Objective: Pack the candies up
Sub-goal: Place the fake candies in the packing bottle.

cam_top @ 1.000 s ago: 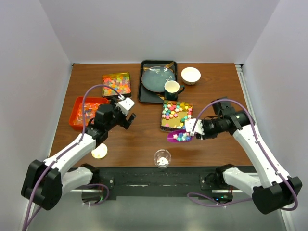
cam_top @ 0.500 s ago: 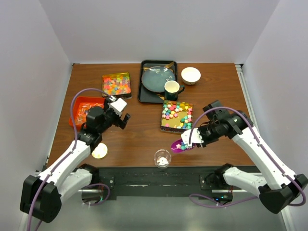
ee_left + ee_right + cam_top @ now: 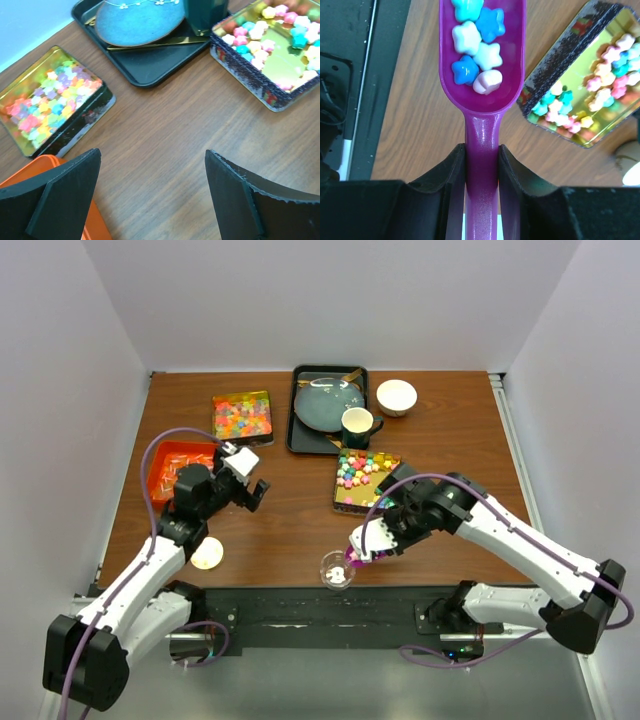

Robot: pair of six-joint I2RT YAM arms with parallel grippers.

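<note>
Purple scoop [image 3: 482,75] pinched by its handle in closed right gripper [image 3: 481,155], candies [image 3: 475,45] cupped just ahead of the jaws, bowl apparently at jar [image 3: 337,570] rim for pouring; left gripper [image 3: 150,170] wide, holding nothing, bare wood [image 3: 165,130] between its jaws, likely aside to give room.

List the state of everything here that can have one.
left gripper, open, empty
right gripper, shut on the purple scoop
purple scoop, holding star candies
jar, lid off
pastel tin, open, partly emptied
gummy tin, open, full
mug, upright
</note>
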